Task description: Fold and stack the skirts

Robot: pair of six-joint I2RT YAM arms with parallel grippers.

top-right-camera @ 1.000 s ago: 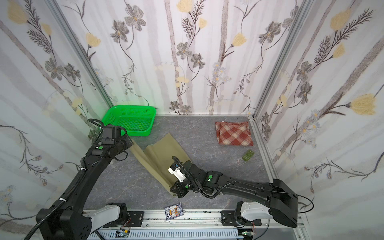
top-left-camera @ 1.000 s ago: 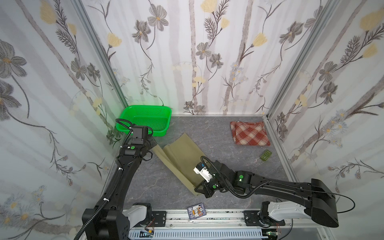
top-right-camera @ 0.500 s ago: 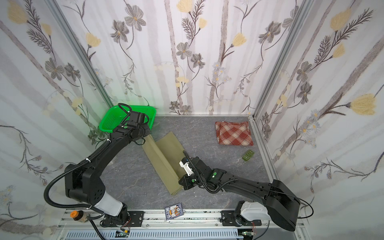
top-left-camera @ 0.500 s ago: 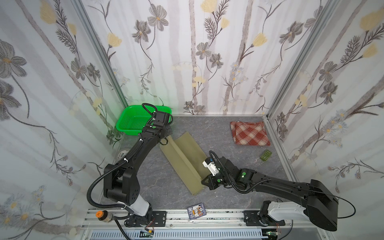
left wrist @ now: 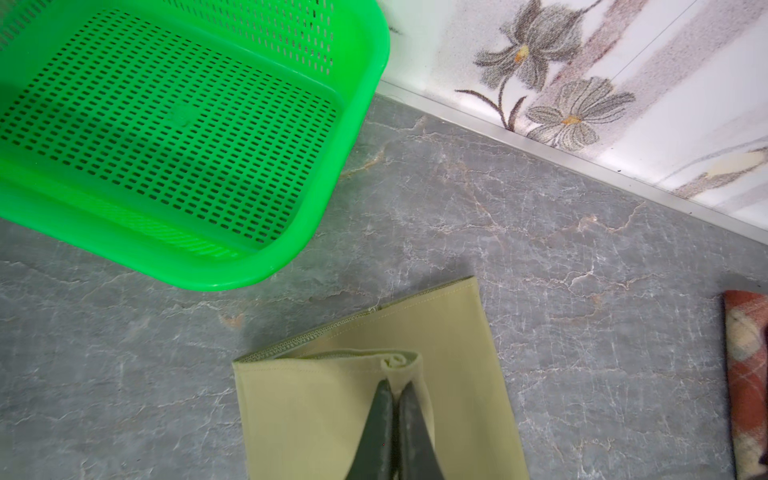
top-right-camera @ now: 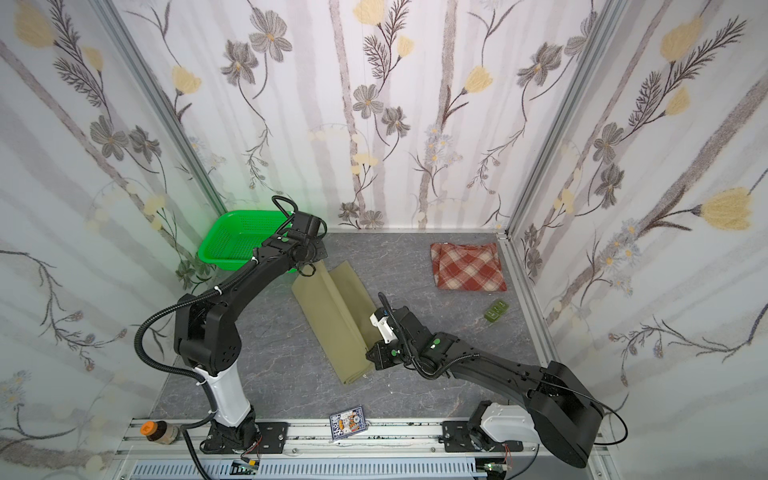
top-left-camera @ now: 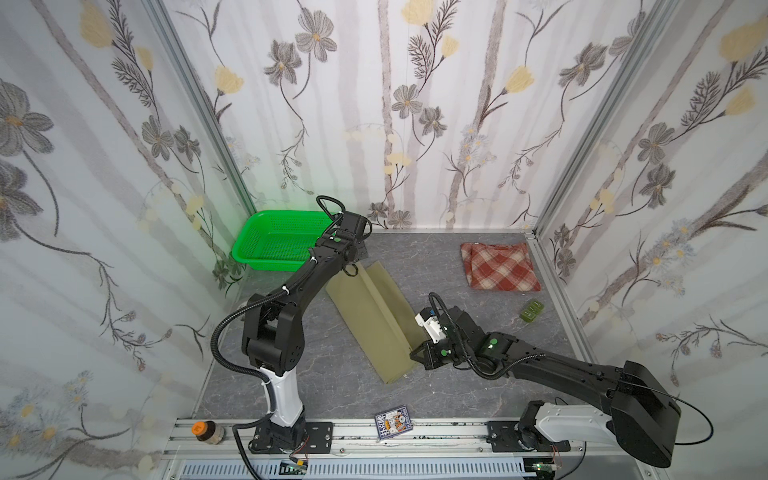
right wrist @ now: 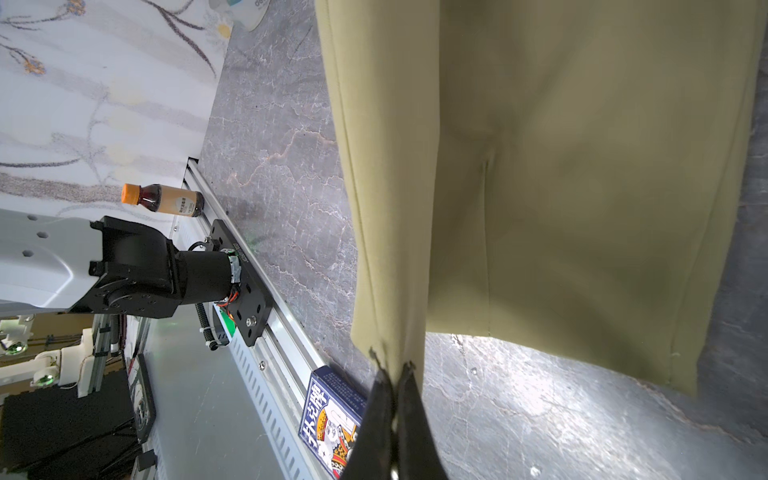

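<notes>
The khaki-olive skirt (top-left-camera: 370, 316) (top-right-camera: 334, 324) lies as a long strip slanting across the middle of the grey table, one long side lifted and doubled over. My left gripper (top-left-camera: 353, 271) (top-right-camera: 309, 270) (left wrist: 395, 384) is shut on a curled fold at the far end of the khaki skirt (left wrist: 324, 415). My right gripper (top-left-camera: 415, 355) (top-right-camera: 370, 356) (right wrist: 395, 374) is shut on the near corner of that same skirt (right wrist: 561, 187), holding it above the table. The folded plaid skirt (top-left-camera: 500, 266) (top-right-camera: 468, 266) (left wrist: 748, 353) rests at the back right, apart from both grippers.
An empty green basket (top-left-camera: 272, 245) (top-right-camera: 230, 245) (left wrist: 365, 124) stands at the back left, close to the left gripper. A card deck (top-left-camera: 392, 423) (top-right-camera: 348, 422) (right wrist: 332, 419) and a bottle (top-left-camera: 206, 432) (top-right-camera: 158, 432) (right wrist: 164, 200) sit on the front rail. A small green object (top-left-camera: 532, 311) (top-right-camera: 496, 311) lies near the right wall.
Both grippers have moved to the right with the khaki skirt's edge in them. The left one swung away from the basket front, doubling the skirt into a narrower strip.
</notes>
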